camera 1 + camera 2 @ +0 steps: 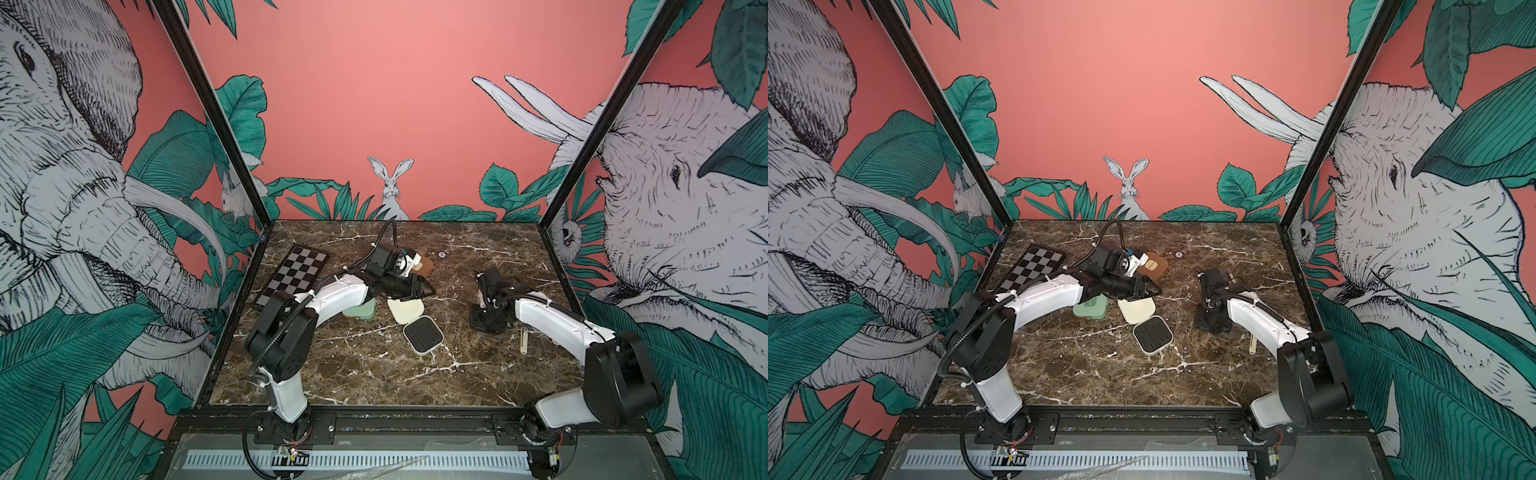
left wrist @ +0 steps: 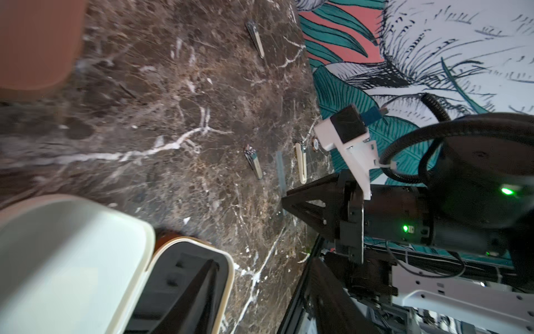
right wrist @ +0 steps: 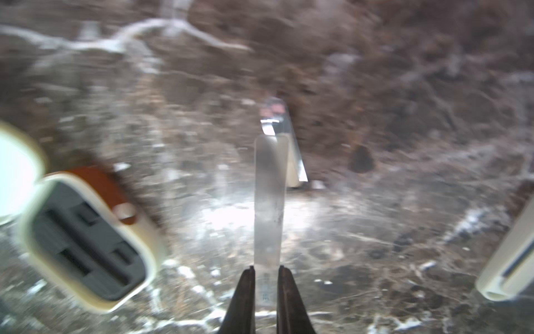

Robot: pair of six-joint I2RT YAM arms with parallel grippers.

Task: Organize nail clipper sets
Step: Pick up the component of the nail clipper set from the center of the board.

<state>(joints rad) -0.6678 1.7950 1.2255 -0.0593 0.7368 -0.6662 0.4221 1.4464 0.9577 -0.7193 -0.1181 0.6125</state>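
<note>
The cream case lies open mid-table, lid (image 1: 406, 311) flat and black ribbed insert (image 1: 423, 338) facing up. The mint green case (image 1: 359, 311) sits shut beside it, partly under my left arm. The brown case (image 1: 1152, 268) lies farther back. My left gripper (image 2: 265, 300) is open, one finger (image 2: 199, 292) above the cream case's insert (image 2: 173, 277). My right gripper (image 3: 266, 277) is shut on a flat translucent nail file (image 3: 268, 202), low over the marble. A cream tool (image 1: 524, 340) and a clipper (image 2: 254, 164) lie loose on the table.
A black-and-grey checkerboard (image 1: 293, 274) lies at the back left. Another clipper (image 2: 255, 39) lies farther out on the marble. A small round mark (image 1: 441, 254) is near the brown case. Printed walls close in the table on three sides.
</note>
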